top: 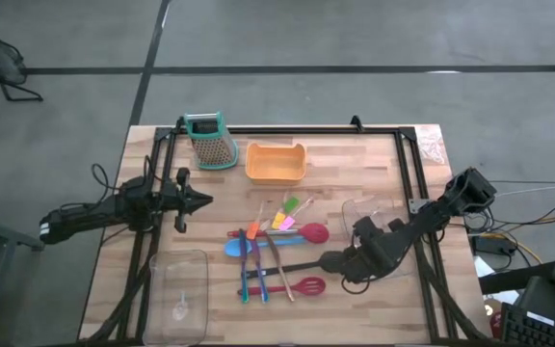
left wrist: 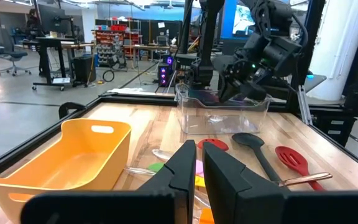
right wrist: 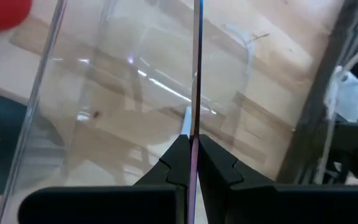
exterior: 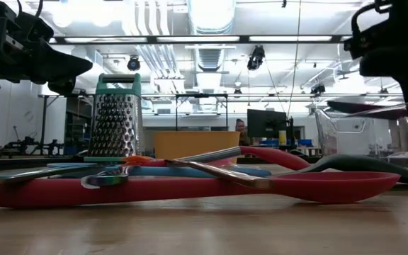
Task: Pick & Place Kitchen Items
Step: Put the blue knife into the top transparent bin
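The utensils lie in a heap mid-table: a red spoon, a blue spoon, a black spoon, a red slotted spatula, thin blue-handled cutlery and small coloured pieces. My right gripper hangs over a clear bin, shut on a thin shiny piece of cutlery. It also shows in the left wrist view. My left gripper hovers left of the heap, shut and empty. My right gripper pinches the thin cutlery piece between its two fingers, at the part just ahead of the fingertips. The piece shows edge-on and runs straight on past the fingers. It is lifted clear above the clear bin's floor.
A teal-topped box grater and an orange tray stand at the far edge. A second clear bin sits at the near left. A black frame borders the table.
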### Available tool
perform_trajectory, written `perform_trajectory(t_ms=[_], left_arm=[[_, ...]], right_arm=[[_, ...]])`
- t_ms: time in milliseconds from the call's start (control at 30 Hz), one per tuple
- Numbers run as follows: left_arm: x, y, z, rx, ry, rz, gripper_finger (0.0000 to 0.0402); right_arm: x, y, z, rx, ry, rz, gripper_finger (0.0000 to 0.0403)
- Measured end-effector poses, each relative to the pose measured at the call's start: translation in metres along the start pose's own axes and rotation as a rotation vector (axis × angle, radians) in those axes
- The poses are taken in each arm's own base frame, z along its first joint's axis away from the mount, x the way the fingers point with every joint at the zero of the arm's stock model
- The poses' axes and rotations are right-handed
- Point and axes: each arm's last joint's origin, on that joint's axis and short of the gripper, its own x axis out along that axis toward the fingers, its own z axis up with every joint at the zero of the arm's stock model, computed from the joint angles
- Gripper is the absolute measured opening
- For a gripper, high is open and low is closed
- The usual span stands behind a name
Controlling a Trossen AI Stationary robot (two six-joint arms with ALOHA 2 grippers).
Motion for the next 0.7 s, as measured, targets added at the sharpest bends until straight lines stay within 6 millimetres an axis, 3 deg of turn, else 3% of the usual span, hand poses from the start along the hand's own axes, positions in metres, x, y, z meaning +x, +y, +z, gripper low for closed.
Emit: perform_trajectory(t_ms=[700], left_arm=[[0.000, 0.000, 0.000, 0.000, 0.000, 0.000, 0.0035]], right_arm=[[0.025, 0.003, -0.008, -0.006, 0.056, 0.047, 0.0013]])
